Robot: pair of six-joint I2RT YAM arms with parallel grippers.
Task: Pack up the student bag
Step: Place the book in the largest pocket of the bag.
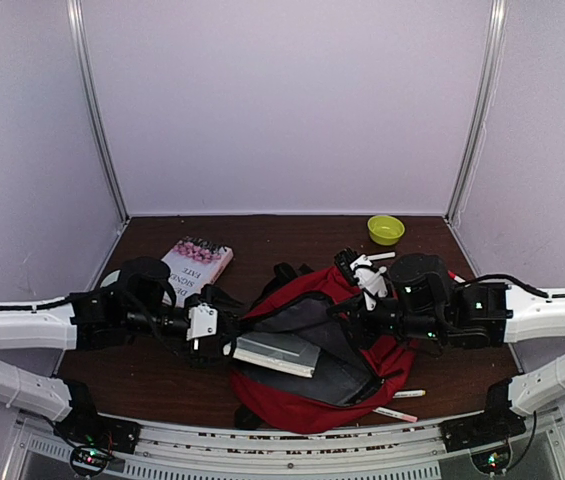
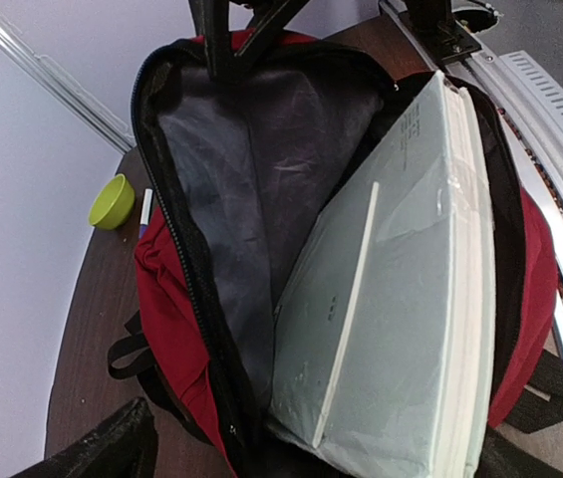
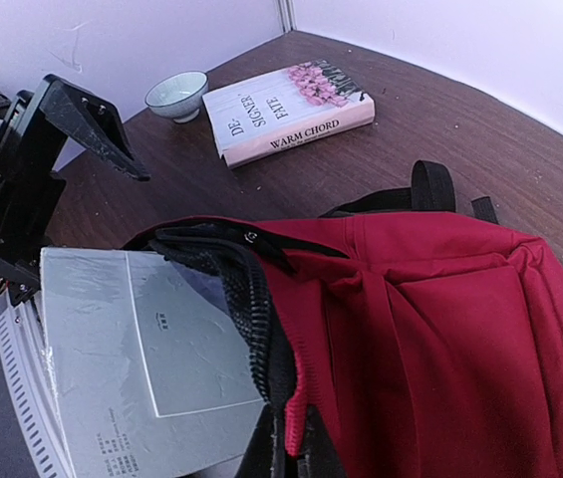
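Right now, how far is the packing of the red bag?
Done: the student bag lies unzipped, a grey book partly inside. In hand: the right gripper pinches the bag's rim; the left gripper stands open by the book. Left: the flowered book and pens lie on the table.

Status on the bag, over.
Left gripper open, beside grey book. Right gripper shut on student bag rim, mouth open. Book partly inside, end sticking out. Nothing blocking the mouth.
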